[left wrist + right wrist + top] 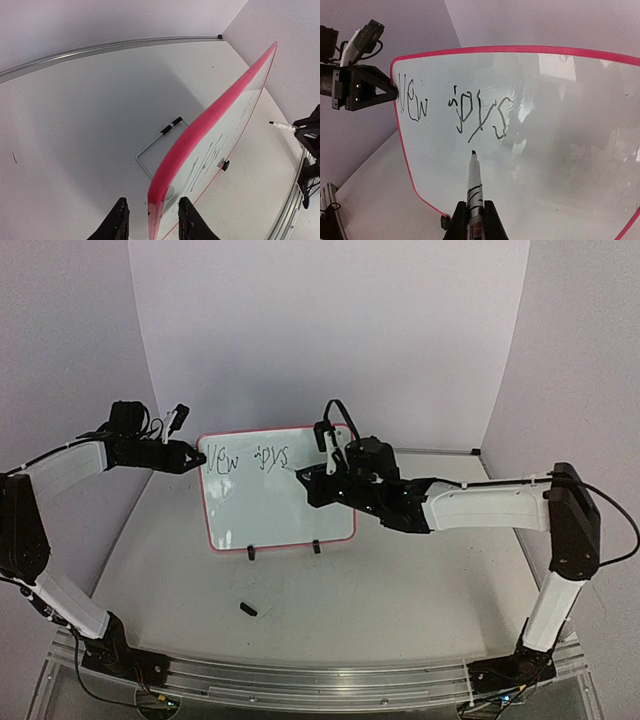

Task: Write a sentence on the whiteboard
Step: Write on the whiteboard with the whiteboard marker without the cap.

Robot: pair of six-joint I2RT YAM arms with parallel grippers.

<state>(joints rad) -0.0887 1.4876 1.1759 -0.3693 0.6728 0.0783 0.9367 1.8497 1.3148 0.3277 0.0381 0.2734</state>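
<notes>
At the whiteboard's (270,510) left edge, seen from above, sits the left pincer (190,457); the right pincer (318,483) faces its front. Left wrist: parted fingers (118,222) straddle the rim (210,119), gaps either side. Right wrist: clenched jaws hold a marker (474,185), tip just under the words (455,107) "New joys".
</notes>
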